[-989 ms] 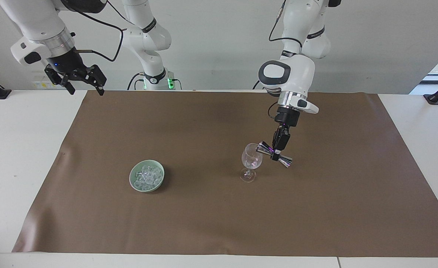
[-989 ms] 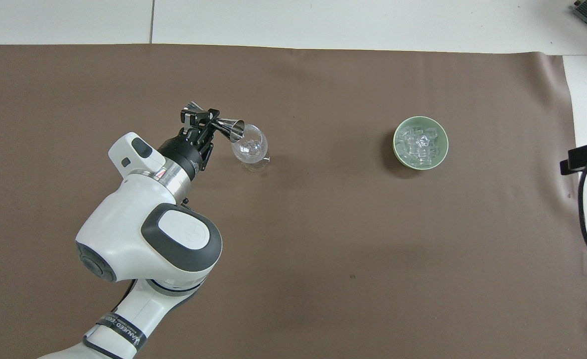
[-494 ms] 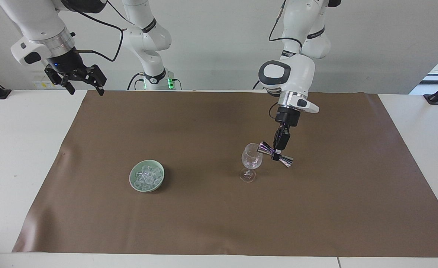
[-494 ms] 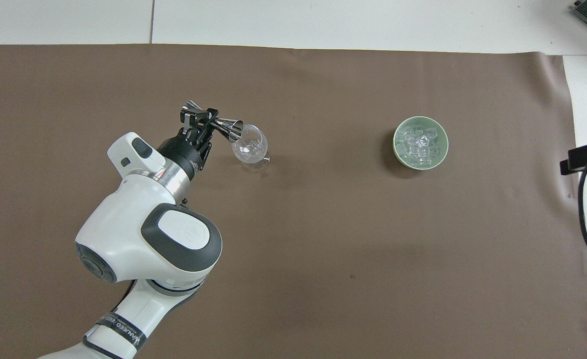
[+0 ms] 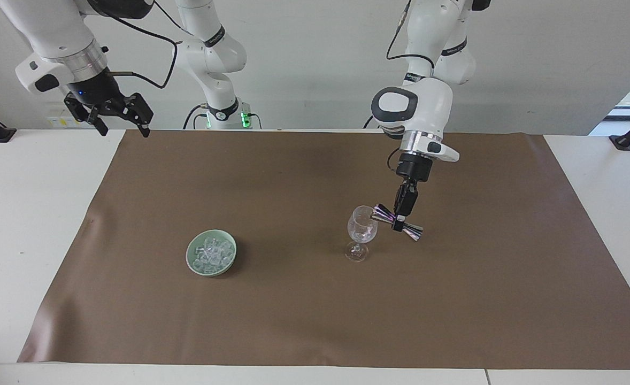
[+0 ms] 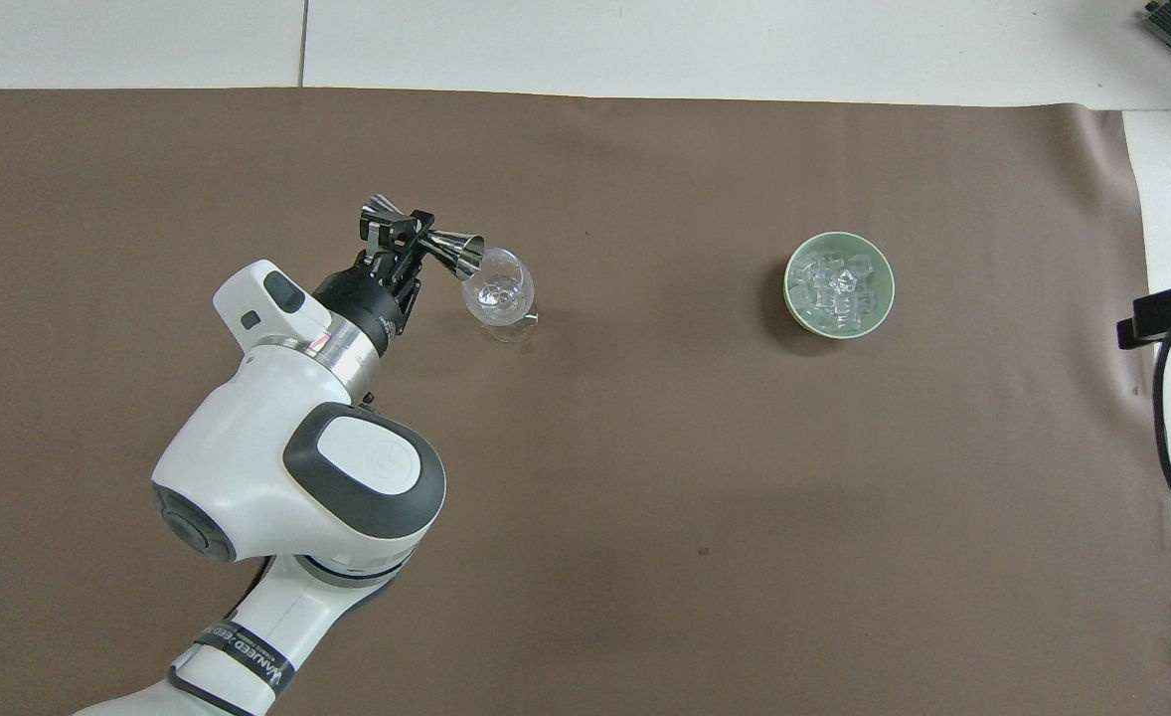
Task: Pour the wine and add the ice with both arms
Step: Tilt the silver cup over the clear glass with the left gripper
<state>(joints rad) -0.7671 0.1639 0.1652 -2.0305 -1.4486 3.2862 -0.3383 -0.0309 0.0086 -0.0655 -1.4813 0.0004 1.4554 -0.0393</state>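
A clear stemmed glass [image 5: 361, 231] [image 6: 499, 295] stands on the brown mat. Above its rim a shiny steel double-cone jigger [image 5: 397, 221] [image 6: 424, 239] lies tipped on its side, one mouth over the glass. My left gripper [image 5: 399, 220] [image 6: 402, 235] is shut on the jigger's waist. No wine bottle shows. The ice [image 5: 211, 253] [image 6: 836, 285] is heaped in a pale green bowl [image 5: 192, 258] [image 6: 799, 306] toward the right arm's end of the mat. My right gripper [image 5: 118, 118] hangs open, high over the table corner by its base, waiting.
The brown mat [image 5: 293, 321] [image 6: 705, 557] covers most of the white table [image 5: 21, 224]. My right gripper with its cable [image 6: 1170, 328] hangs high over the table edge beside the mat, at the right arm's end.
The left gripper and jigger have barely moved. The right arm has not moved.
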